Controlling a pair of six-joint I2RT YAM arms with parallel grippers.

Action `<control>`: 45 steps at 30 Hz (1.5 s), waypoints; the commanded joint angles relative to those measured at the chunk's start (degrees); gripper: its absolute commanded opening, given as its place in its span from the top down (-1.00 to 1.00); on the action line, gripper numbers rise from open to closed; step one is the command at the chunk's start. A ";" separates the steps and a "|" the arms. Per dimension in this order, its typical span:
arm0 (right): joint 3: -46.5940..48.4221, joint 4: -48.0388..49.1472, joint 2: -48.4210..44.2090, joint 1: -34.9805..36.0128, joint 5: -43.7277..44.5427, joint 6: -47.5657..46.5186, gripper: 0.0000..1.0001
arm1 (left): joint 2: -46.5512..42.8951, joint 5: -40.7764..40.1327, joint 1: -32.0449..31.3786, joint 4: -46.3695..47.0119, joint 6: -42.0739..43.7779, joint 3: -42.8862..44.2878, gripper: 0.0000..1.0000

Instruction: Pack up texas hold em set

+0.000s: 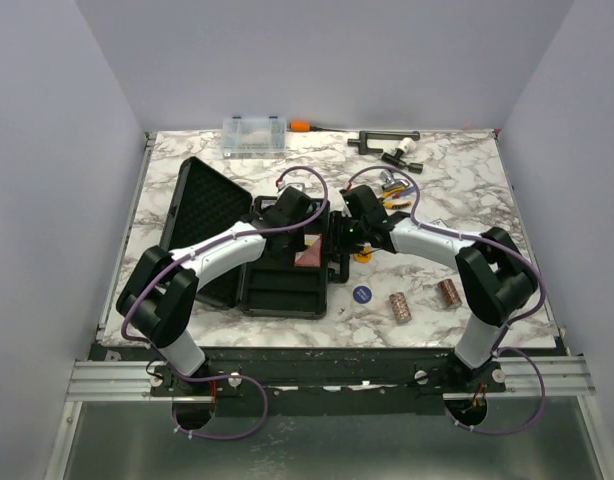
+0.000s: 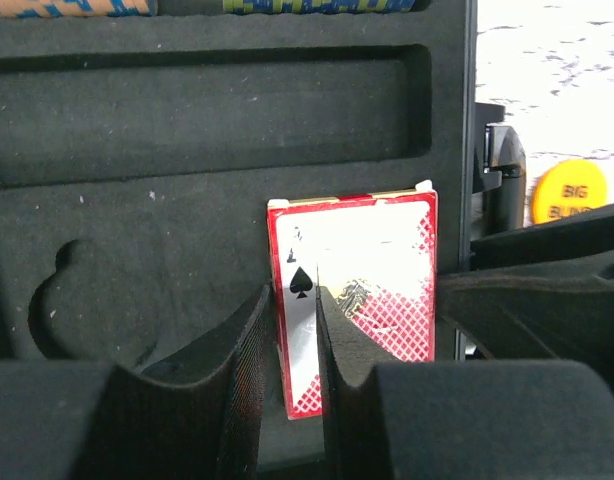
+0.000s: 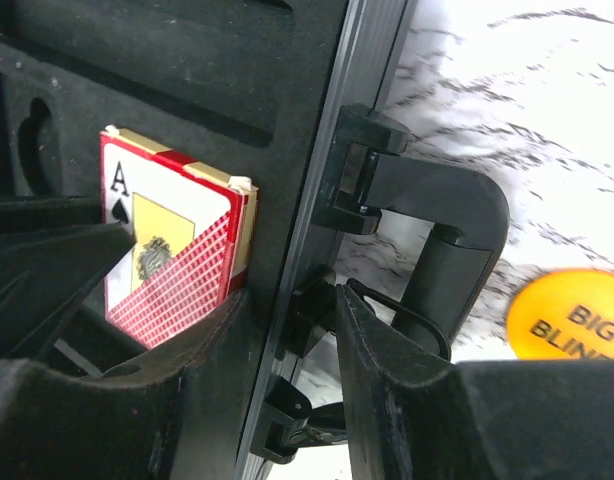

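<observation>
Case [image 1: 287,290]: open, left of centre on the surface [image 1: 457,180], lid tipped back to the left, handle [image 3: 457,230] on its right side.
Red deck [image 2: 372,270]: in the foam, against the case's right wall.
Left end effector [image 2: 294,300]: fingers a narrow slit apart over the deck's face; cannot tell whether they pinch it.
Right end effector [image 3: 287,320]: astride the case's right wall beside the handle; cannot tell if clamped.
Orange disc [image 1: 364,256]: just right of the handle.
Blue disc [image 1: 362,294]: nearer.
Chip rolls [image 1: 399,306] [image 1: 448,292]: near right.
</observation>
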 commanded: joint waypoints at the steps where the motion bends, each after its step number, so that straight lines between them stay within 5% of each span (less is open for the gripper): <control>1: 0.13 1.71 3.88 2.50 -0.73 1.56 0.19 | 3.28 -7.42 0.15 -11.11 1.93 -2.95 0.53; 10: 1.40 -2.75 2.16 2.50 4.65 0.03 -0.01 | 1.46 -6.39 0.51 -11.42 2.80 -3.44 0.50; 24: 6.42 -12.52 -7.16 2.49 11.60 -3.18 -0.51 | -7.09 -2.89 0.39 -14.73 7.56 2.82 -0.20; 31: 5.49 -16.40 -12.34 2.49 19.14 -1.87 -1.00 | -16.24 -6.08 0.49 -18.78 10.75 6.21 -0.74; 38: 1.11 -18.69 -17.10 2.50 29.04 0.32 -1.00 | -24.92 -9.83 0.92 -22.89 12.61 10.30 -0.93; 41: 1.00 -23.45 -18.08 2.20 39.76 8.16 -1.00 | -28.36 -12.77 1.30 -19.61 15.88 6.88 -0.97; 45: 0.63 -24.43 -18.09 -0.24 43.03 14.21 -1.00 | -31.69 -12.11 1.67 -12.96 18.91 -0.80 -0.97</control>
